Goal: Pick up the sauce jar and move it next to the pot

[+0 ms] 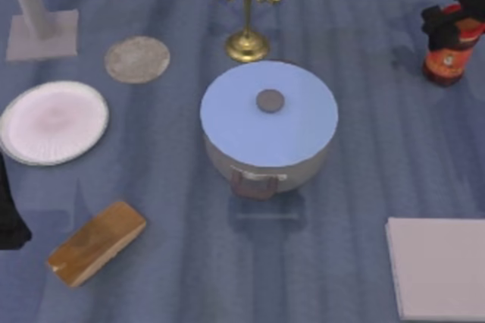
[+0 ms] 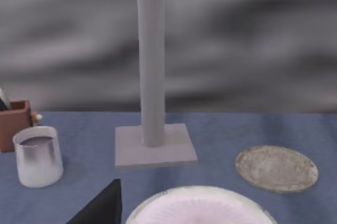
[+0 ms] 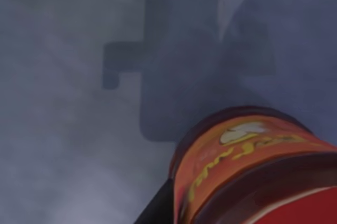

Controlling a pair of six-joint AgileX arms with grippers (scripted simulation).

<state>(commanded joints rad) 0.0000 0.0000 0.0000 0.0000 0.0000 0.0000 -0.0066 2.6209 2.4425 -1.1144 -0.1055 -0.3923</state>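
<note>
The sauce jar (image 1: pixel 453 54), dark red with an orange label, stands at the table's far right back corner. My right gripper (image 1: pixel 447 23) is shut on its top from above. In the right wrist view the sauce jar (image 3: pixel 247 171) fills the near corner, with one dark finger (image 3: pixel 160 205) pressed against its side. The pot (image 1: pixel 269 122), grey-white with a light-blue lid and dark knob, sits mid-table, well to the left of the jar. My left gripper (image 1: pixel 9 224) is parked at the left edge and open; one of its fingers (image 2: pixel 105 205) shows off to the side.
A white plate (image 1: pixel 53 120) and a grey disc (image 1: pixel 137 59) lie at the left. A grey post on a base (image 1: pixel 42 27) stands back left, a brass candelabra (image 1: pixel 247 4) behind the pot. A wooden block (image 1: pixel 97 242) lies front left, a white slab (image 1: pixel 438 266) front right.
</note>
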